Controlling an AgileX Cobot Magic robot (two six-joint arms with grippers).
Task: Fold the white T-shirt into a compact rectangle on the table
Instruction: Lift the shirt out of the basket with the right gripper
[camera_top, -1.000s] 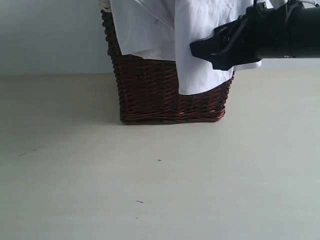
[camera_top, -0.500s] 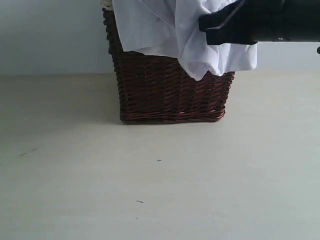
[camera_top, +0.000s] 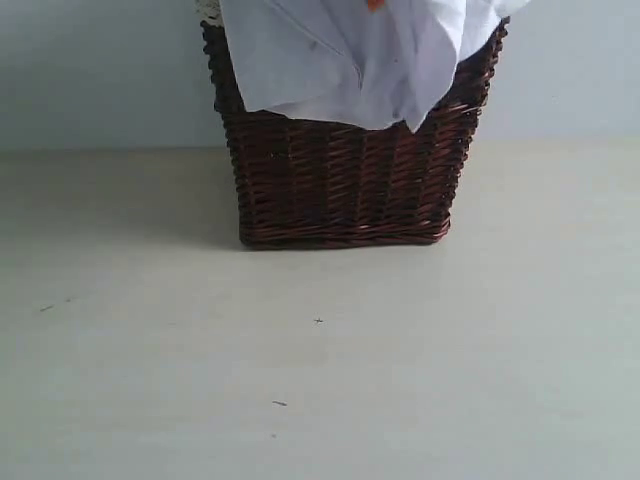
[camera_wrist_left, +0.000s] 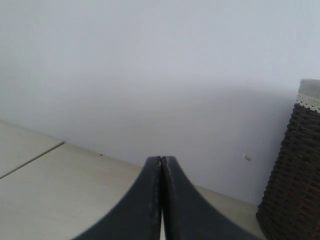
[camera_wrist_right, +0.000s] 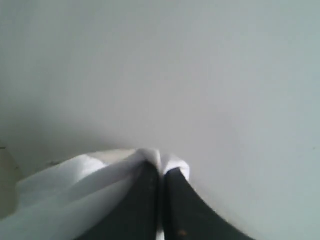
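Observation:
The white T-shirt (camera_top: 340, 60) hangs out of the dark wicker basket (camera_top: 345, 180), draped over its front rim; a bit of its orange neck tag (camera_top: 374, 4) shows at the top edge. In the right wrist view my right gripper (camera_wrist_right: 161, 172) is shut on a pinch of the white T-shirt (camera_wrist_right: 65, 195), white cloth bunching past its fingertips and trailing to one side. My left gripper (camera_wrist_left: 162, 160) is shut with nothing in it, held over the table (camera_wrist_left: 50, 195) with the basket (camera_wrist_left: 295, 175) off to the side. Neither gripper shows in the exterior view.
The pale table (camera_top: 320, 360) stretches wide in front of the basket, with a few tiny dark specks (camera_top: 279, 403). A plain light wall (camera_top: 100, 70) stands behind. The basket has a lace-trimmed rim (camera_wrist_left: 310, 100).
My right arm rose out of the exterior view's top edge. The shirt's hanging front was drawn up, baring more of the basket's wicker. The right gripper went from open to shut.

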